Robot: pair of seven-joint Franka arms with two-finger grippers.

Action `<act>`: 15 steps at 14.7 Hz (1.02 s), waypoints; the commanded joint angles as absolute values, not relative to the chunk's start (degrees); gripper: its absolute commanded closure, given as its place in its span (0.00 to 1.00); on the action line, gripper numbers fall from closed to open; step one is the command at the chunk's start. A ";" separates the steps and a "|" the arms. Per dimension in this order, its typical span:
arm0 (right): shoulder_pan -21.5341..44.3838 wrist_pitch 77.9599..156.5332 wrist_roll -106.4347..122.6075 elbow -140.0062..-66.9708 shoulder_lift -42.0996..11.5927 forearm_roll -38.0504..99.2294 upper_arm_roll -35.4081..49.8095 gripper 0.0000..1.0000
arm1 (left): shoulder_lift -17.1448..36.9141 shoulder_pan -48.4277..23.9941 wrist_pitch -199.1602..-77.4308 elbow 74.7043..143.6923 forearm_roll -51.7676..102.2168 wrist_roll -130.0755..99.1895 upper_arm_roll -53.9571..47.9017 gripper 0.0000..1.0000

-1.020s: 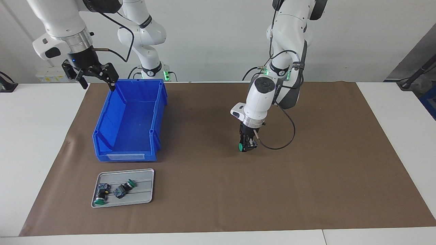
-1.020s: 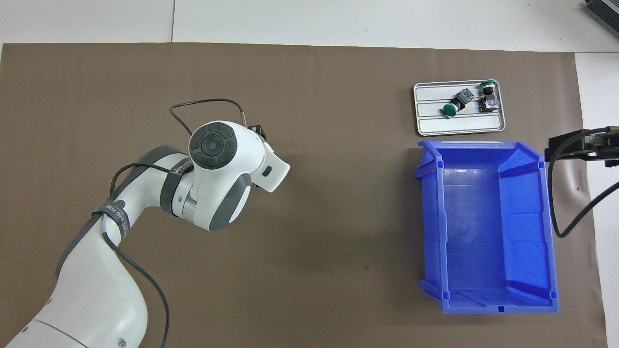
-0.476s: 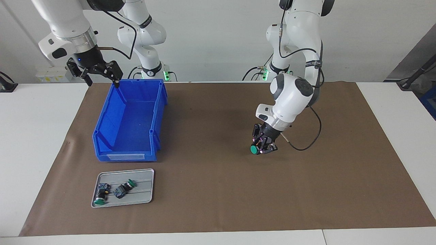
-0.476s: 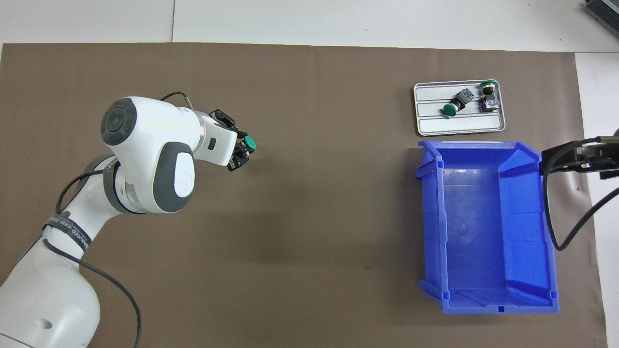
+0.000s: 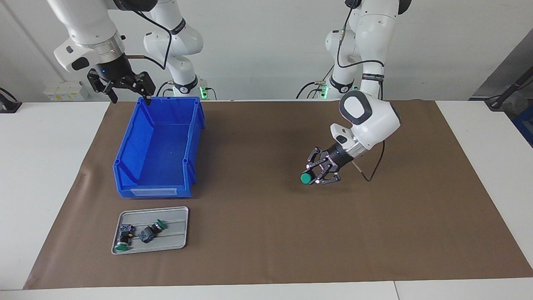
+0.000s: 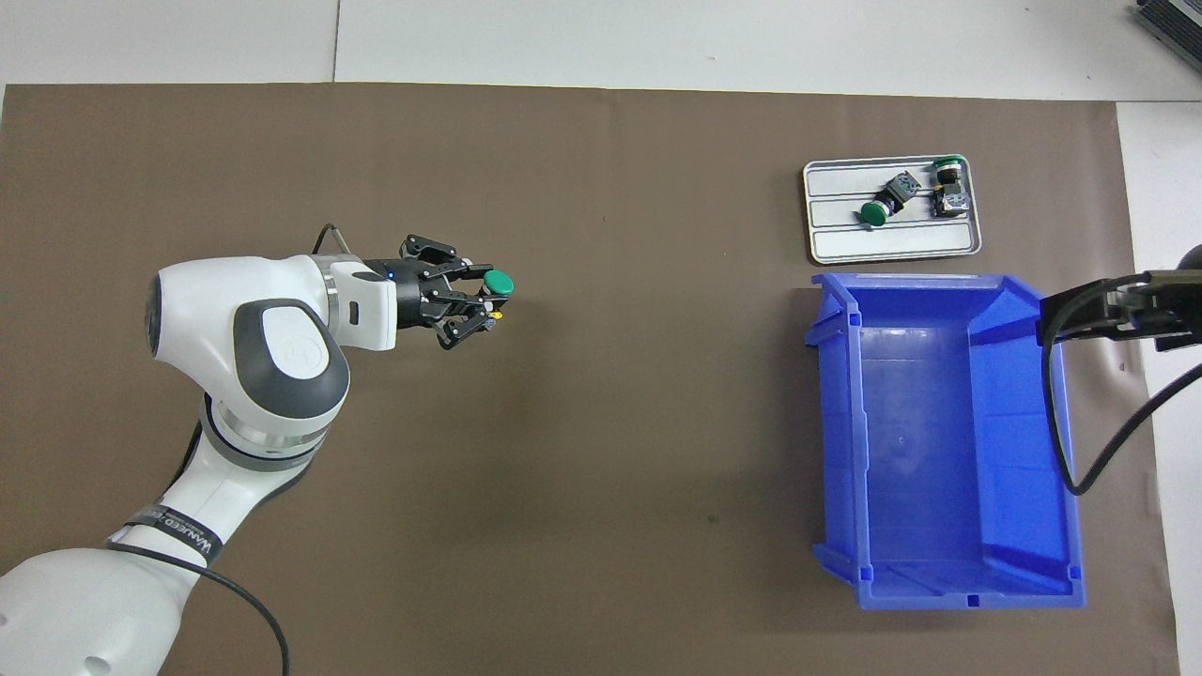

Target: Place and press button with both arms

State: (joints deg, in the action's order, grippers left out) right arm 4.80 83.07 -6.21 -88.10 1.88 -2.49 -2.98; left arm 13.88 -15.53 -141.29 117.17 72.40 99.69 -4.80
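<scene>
The blue storage bin (image 5: 160,146) sits toward the right arm's end of the brown paper mat (image 5: 266,233), its closed wall nearest the robots and its low, labelled front turned away from them. The right gripper (image 5: 120,85) hangs in the air over the bin's end nearest the tray, on the side toward the table's edge; its black fingers (image 5: 146,88) are spread wide with nothing between them. In the overhead view only its dark tip (image 6: 1117,310) shows, above the bin's rim (image 6: 1052,376).

Over the bare mat toward the left arm's half of the table, the left gripper (image 5: 320,171) is tilted down toward the right arm's end, closed on the green-capped push-button (image 5: 307,178). The round green cap (image 6: 499,283) juts out past the fingertips, and the button is off the mat.

Farther from the robots, just in front of the bin, lies the grey metal tray (image 5: 177,243). Two more green-capped buttons lie on their sides in it: one (image 5: 152,230) near the middle, the other (image 5: 123,241) by the tray's end toward the table's edge.
</scene>
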 commanded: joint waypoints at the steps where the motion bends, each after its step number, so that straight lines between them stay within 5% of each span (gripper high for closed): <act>1: 3.61 82.71 -5.02 -88.50 2.55 -1.76 -3.16 0.00 | 9.59 -16.78 -143.53 123.12 89.85 115.78 -5.01 1.00; 15: 4.31 82.53 -5.01 -88.51 2.64 -1.67 -2.81 0.00 | 7.82 -14.77 -123.84 141.85 126.21 164.00 -4.66 1.00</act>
State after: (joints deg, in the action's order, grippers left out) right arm 4.84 83.07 -6.21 -88.10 1.88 -2.45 -2.99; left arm 9.94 -15.90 -126.39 138.35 123.52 157.60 -4.76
